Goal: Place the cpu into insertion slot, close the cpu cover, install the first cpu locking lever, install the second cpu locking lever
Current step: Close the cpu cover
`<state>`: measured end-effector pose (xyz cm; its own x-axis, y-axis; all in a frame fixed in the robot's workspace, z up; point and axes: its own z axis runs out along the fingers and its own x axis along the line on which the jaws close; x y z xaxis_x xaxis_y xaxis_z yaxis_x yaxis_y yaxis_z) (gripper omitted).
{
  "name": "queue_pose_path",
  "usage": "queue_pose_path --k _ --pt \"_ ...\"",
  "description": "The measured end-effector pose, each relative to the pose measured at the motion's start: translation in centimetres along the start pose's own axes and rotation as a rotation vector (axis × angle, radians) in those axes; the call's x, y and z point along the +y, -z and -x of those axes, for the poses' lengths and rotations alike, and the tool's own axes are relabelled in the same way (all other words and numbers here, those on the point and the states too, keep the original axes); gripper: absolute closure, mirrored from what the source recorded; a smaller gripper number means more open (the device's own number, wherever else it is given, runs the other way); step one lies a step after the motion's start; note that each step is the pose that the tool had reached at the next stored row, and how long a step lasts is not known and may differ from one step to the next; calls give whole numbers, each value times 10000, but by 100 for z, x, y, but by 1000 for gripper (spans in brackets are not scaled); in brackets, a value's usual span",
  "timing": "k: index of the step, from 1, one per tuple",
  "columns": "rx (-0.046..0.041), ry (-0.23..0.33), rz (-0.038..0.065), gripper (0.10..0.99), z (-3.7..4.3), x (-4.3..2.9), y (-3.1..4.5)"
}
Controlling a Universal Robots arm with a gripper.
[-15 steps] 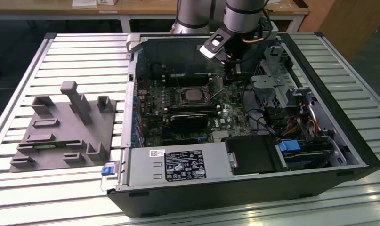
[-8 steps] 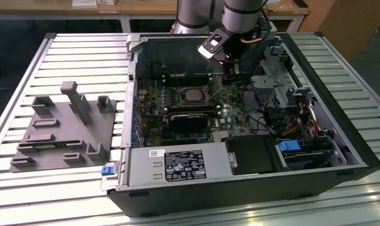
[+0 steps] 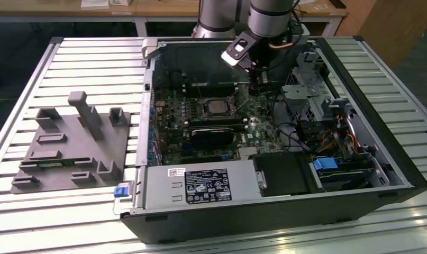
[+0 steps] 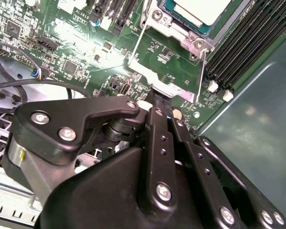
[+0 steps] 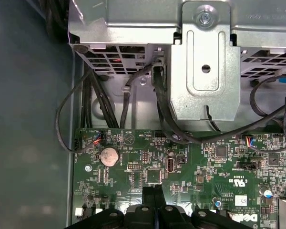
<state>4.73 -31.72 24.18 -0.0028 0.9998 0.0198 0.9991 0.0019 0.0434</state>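
Pincer (image 4: 157,99) on cpu cover (image 4: 148,74), cables (image 5: 158,102) nearby

The arm (image 3: 270,16) comes down from the top of the exterior view, its wrist tilted and its end effector (image 3: 255,84) pointing steeply downward. In the second wrist view its two black fingers (image 4: 159,124) lie pressed together, with no gap between them.
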Motion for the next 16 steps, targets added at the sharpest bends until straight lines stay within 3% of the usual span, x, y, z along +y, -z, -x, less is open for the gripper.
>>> queue_pose_path --k 16 --pt "14 0 0 973 0 -35 2"
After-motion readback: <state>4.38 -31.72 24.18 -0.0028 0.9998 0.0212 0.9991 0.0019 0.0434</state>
